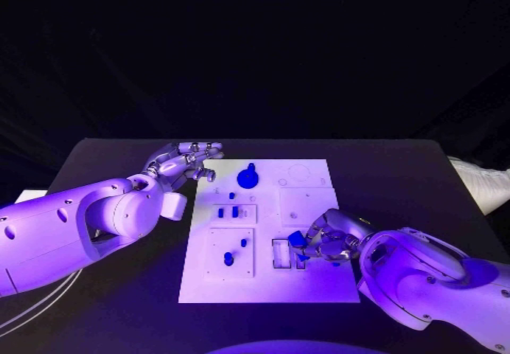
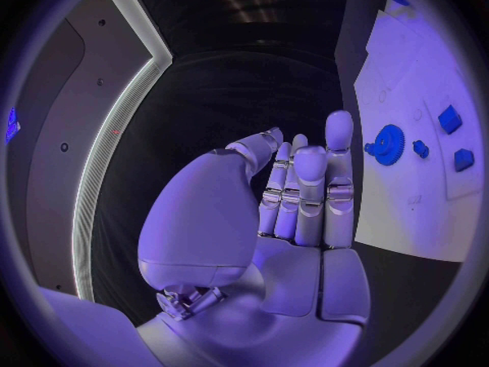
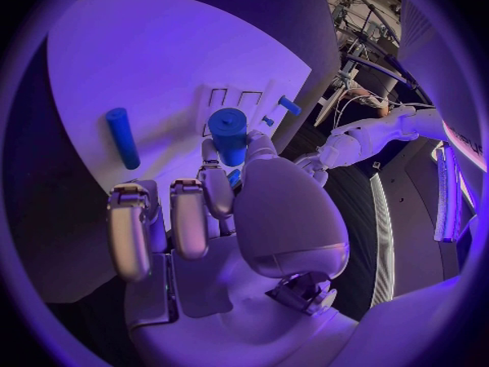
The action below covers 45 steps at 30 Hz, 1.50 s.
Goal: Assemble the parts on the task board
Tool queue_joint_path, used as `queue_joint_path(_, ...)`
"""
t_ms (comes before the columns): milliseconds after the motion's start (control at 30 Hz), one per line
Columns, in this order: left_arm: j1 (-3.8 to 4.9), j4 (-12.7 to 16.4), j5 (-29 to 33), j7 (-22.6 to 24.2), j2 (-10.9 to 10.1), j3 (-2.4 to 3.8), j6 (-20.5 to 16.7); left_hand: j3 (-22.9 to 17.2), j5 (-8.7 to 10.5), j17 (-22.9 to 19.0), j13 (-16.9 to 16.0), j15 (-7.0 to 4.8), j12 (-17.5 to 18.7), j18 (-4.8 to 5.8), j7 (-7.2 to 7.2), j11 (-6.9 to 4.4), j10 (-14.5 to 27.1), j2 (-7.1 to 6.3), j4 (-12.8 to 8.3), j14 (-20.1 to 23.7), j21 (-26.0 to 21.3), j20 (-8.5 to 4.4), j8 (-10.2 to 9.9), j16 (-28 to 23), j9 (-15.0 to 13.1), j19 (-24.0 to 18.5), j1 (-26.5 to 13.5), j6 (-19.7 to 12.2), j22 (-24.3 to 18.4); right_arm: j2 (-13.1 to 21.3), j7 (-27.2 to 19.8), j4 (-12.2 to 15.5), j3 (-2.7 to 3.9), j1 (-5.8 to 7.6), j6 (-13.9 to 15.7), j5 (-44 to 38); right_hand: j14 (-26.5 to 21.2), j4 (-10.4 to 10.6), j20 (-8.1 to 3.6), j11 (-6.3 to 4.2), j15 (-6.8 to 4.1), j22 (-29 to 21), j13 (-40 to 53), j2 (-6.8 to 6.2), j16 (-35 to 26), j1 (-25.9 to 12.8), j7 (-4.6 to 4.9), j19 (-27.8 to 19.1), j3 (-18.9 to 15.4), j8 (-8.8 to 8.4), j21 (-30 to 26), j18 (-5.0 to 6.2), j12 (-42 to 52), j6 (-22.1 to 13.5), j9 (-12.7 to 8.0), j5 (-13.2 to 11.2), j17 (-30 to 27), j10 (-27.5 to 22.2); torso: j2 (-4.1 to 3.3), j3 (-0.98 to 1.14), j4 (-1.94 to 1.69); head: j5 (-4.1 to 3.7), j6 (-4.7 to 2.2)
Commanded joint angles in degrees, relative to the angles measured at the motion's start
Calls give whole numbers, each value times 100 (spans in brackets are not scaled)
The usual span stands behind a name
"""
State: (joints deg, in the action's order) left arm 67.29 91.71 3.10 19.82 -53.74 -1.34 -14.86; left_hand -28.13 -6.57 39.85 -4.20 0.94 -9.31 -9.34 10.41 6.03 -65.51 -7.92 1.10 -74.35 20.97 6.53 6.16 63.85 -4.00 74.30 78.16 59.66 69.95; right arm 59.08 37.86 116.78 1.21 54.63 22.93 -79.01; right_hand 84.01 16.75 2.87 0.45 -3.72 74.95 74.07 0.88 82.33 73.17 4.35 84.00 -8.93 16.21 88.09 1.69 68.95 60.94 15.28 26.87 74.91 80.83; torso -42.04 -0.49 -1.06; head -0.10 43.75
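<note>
The white task board [image 1: 266, 284] lies in the middle of the table. My right hand [image 1: 329, 240] hovers over its near right part and pinches a blue cylinder [image 1: 298, 238], seen end-on in the right wrist view as the blue cylinder [image 3: 228, 134] between thumb and finger. Two rectangular slots [image 1: 281, 253] lie just beside it. My left hand [image 1: 186, 162] is off the board's far left corner, fingers straight, holding nothing; the same hand [image 2: 296, 196] has a bare palm. A blue gear [image 1: 247, 178] sits at the far end, and the gear [image 2: 387, 145] lies past the left fingertips.
Small blue pieces stand in the left panels: a pair [image 1: 228, 212], a peg [image 1: 243, 242] and another [image 1: 228, 259]. A blue rod [image 3: 122, 137] lies on the board near my right hand. Black table [image 1: 425, 169] surrounds the board.
</note>
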Motion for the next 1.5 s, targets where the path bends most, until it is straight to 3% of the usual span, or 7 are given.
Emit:
queue_joint_path(33, -2, 20, 18, 23, 8, 3, 124, 47, 24, -5, -9, 3, -32, -86, -14, -8, 16, 71, 0, 39, -21, 4, 23, -26, 0, -38, 3, -1, -5, -98, -54, -32, -2, -6, -206, 265, 375, -3, -53, -91, -42, 1283, -9, 160, 6, -44, -43, 431, -69, 42, 15, -99, 0, 91, 115, 27, 255, 118, 1, 1, -2, 12, 10)
queue_joint_path(667, -2, 20, 18, 22, 10, 3, 139, 60, 24, -16, -9, 4, -39, -87, -14, -7, 22, 77, 1, 46, -38, 4, 26, -29, 0, -41, -6, -3, -14, -356, 12, -107, -4, -8, -404, 198, 372, -4, -75, -115, -63, 1277, -10, 178, -3, -290, -72, 426, -257, 62, 9, -97, -70, 118, 243, -169, 238, 121, 5, 5, 8, 65, 22)
queue_joint_path(933, -2, 21, 18, 22, 12, 3, 139, 60, 24, -16, -9, 4, -39, -87, -14, -7, 22, 77, 1, 46, -38, 4, 26, -29, 0, -41, -6, -3, -14, -370, 30, -144, -5, -8, -300, 45, 308, 5, -44, -47, -14, 1127, -421, -21, -191, -1096, -1, 310, -736, -24, -120, -51, -766, -87, 380, -2174, -28, -165, 2, 4, 6, 65, 12)
queue_joint_path(1000, -2, 21, 18, 21, 11, 3, 138, 60, 24, -16, -9, 4, -39, -87, -14, -7, 22, 77, 1, 46, -38, 4, 26, -29, 0, -41, -6, -3, -14, -367, 34, -148, -5, -8, -307, 7, 300, 8, -21, -38, 10, 1096, -527, -144, -223, -1275, 27, 286, -654, -36, -149, -41, -944, -129, 423, -2360, -61, -238, 4, 5, 8, 64, 11)
queue_joint_path(1267, -2, 22, 18, 21, 5, 3, 140, 60, 24, -16, -9, 4, -39, -87, -14, -7, 22, 77, 1, 46, -38, 4, 26, -29, 0, -41, -6, -3, -14, -331, -11, -123, -5, -8, -377, -72, 309, -15, -11, -33, 6, 1104, -581, -225, -227, -1166, 11, 294, -358, -9, -146, -43, -1048, -116, 524, -2182, -50, -245, 4, 7, 13, 58, 22)
queue_joint_path(1367, -2, 19, 18, 22, 4, 3, 141, 60, 24, -16, -9, 4, -39, -87, -14, -7, 22, 77, 1, 46, -38, 4, 26, -29, 0, -41, -6, -3, -14, -321, -36, -114, -5, -9, -414, -88, 319, -180, -28, -59, -15, 1128, -564, -104, -215, -572, -15, 315, -200, 30, -127, -51, -1042, -78, 608, -1797, -26, -212, 5, 8, 14, 52, 24)
queue_joint_path(1500, -2, 17, 19, 23, 4, 3, 145, 60, 24, -16, -9, 4, -39, -87, -14, -7, 22, 77, 1, 46, -38, 4, 26, -29, 0, -41, -6, -3, -14, -322, -45, -110, -5, -9, -488, -168, 328, -474, -50, -93, -43, 1162, -527, -74, -195, 45, -50, 340, -90, 99, -100, -61, -1003, -6, 691, -1736, 9, -172, 4, 9, 9, 45, 30)
